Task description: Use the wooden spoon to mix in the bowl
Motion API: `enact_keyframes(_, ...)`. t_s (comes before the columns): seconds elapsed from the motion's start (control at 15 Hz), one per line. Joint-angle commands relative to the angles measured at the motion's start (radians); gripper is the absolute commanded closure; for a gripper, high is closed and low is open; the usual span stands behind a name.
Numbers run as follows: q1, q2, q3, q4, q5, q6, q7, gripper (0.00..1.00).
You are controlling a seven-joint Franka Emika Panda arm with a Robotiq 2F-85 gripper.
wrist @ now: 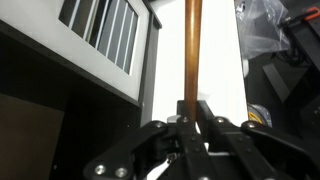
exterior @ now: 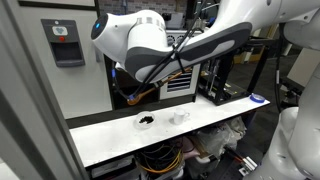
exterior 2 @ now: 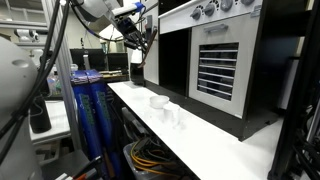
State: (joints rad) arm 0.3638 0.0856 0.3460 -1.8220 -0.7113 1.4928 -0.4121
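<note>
In the wrist view my gripper (wrist: 192, 106) is shut on the handle of the wooden spoon (wrist: 192, 45). The handle runs straight away from the jaws over the white tabletop (wrist: 218, 60), and its head is out of frame. In an exterior view the bowl (exterior: 145, 121) with dark specks sits on the white table next to a plain small cup (exterior: 180, 117). The gripper (exterior 2: 137, 42) hangs high above the table's far end, apart from the bowl and the cup.
A black oven-like cabinet with a slatted front (exterior 2: 215, 65) stands along the table's back edge; it also shows in the wrist view (wrist: 100, 25). A roll of blue tape (exterior: 258, 99) lies at one end of the table. Cables lie under the table (exterior: 165, 158).
</note>
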Motion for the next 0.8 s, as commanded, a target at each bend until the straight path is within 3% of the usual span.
enact_keyframes(0.0, -0.029, -0.055, -0.012, -0.075, 0.113, 0.165, 0.104, 0.97)
enact_keyframes(0.33, -0.039, -0.042, -0.032, -0.144, 0.223, 0.456, 0.26, 0.97)
enact_keyframes(0.73, -0.039, 0.016, -0.052, -0.205, 0.238, 0.725, 0.432, 0.97)
